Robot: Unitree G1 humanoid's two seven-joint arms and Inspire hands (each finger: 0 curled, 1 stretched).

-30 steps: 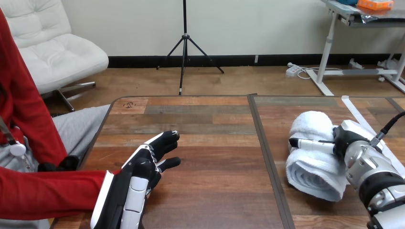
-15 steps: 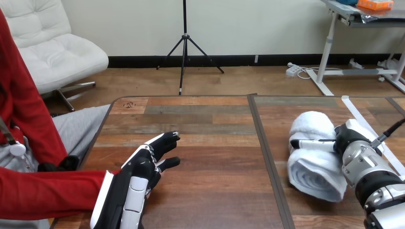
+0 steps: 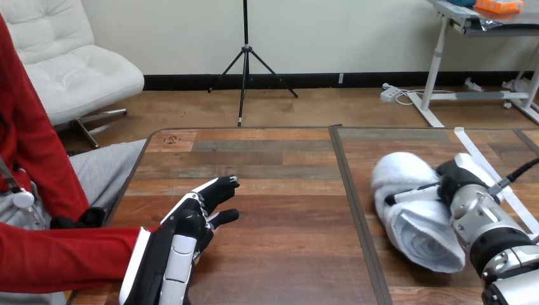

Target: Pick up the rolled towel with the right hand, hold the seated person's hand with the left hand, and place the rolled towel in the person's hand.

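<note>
On the wooden table's (image 3: 273, 159) right half sits the rolled towel (image 3: 416, 219), the right hand (image 3: 454, 181) curled round it, while the left hand (image 3: 184, 232), fingers loosely straight, rests over the person's red sleeve (image 3: 63, 257).

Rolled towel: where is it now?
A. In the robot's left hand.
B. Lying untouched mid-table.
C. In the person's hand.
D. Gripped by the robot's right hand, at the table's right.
D: the right hand has a finger curled round the rolled towel.
</note>
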